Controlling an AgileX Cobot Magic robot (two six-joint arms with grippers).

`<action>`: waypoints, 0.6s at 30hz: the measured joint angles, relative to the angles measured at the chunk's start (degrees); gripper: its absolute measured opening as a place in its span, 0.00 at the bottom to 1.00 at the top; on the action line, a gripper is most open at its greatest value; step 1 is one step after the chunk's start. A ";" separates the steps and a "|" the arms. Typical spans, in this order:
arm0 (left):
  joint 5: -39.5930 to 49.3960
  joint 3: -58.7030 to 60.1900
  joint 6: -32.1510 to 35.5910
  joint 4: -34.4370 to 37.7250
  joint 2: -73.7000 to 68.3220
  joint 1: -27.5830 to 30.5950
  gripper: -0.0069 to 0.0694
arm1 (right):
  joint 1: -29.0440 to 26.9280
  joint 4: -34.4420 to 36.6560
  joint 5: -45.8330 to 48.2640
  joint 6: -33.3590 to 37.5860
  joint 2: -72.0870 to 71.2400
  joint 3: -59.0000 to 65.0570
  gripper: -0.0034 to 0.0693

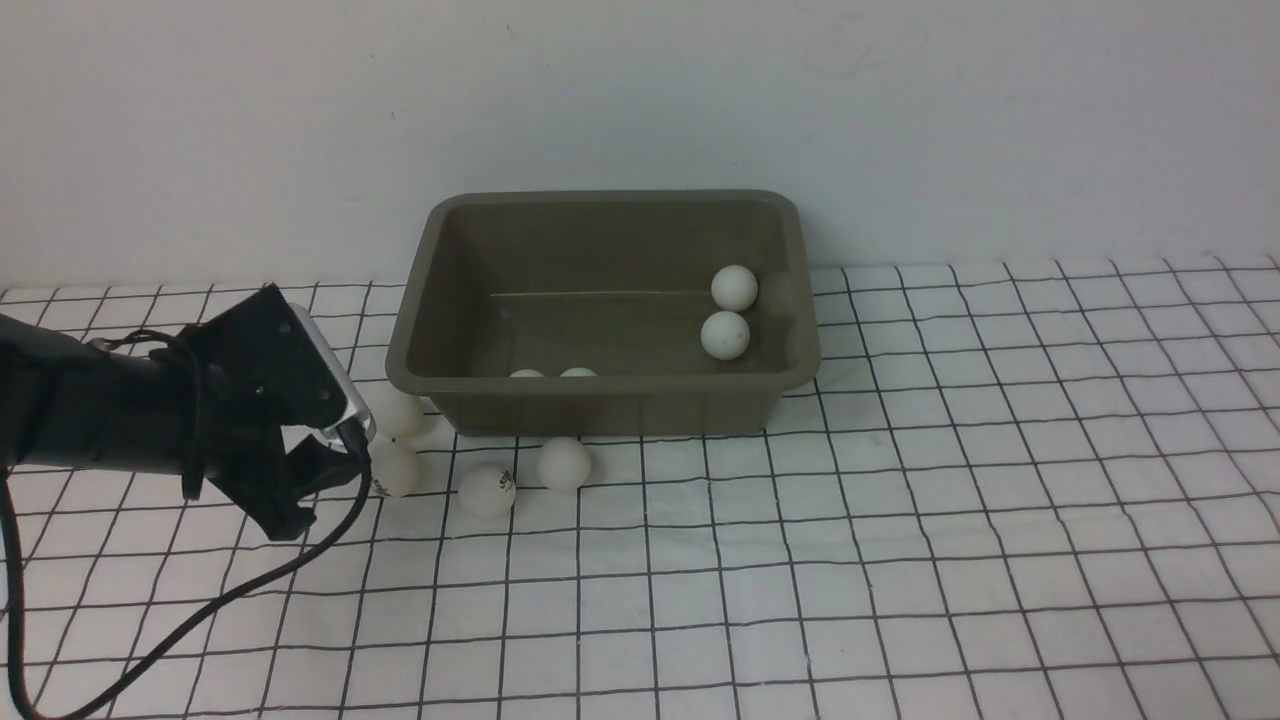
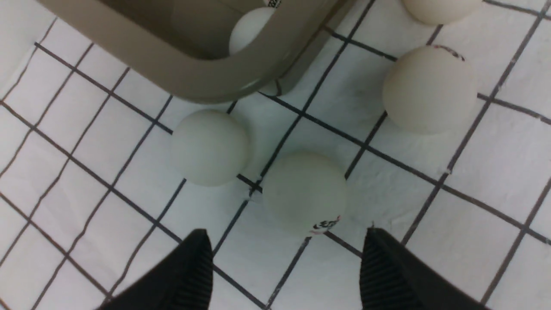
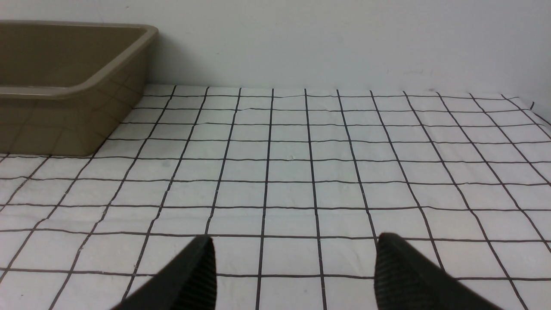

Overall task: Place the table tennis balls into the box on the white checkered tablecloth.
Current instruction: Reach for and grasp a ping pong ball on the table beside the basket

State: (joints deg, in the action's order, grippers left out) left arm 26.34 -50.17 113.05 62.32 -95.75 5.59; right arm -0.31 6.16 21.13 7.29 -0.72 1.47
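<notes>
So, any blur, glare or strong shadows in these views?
Front view: soft, even light, only faint shadows under the balls. Left wrist view: slightly soft focus, a pale sheen on the box rim. Right wrist view: sharp; the tablecloth grid reflects in the box wall.

The black right end effector [image 3: 295,240], jaws spread, hangs over the white black-gridded checkered tablecloth [image 3: 301,172], the rounded olive-grey plastic box [image 3: 64,125] farther off.
</notes>
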 joint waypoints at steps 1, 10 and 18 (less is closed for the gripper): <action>0.04 -0.05 1.10 1.01 -0.37 0.00 0.63 | 0.00 0.00 0.00 0.00 0.00 0.00 0.67; 0.69 -0.12 2.68 11.20 -0.88 0.00 0.63 | 0.00 0.00 0.00 0.00 0.00 0.00 0.67; -1.30 -0.19 -10.74 15.50 -2.81 0.00 0.63 | 0.00 0.00 0.00 0.00 0.00 0.00 0.67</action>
State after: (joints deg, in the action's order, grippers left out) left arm 25.04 -50.36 102.31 77.82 -98.57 5.59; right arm -0.31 6.16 21.13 7.29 -0.72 1.47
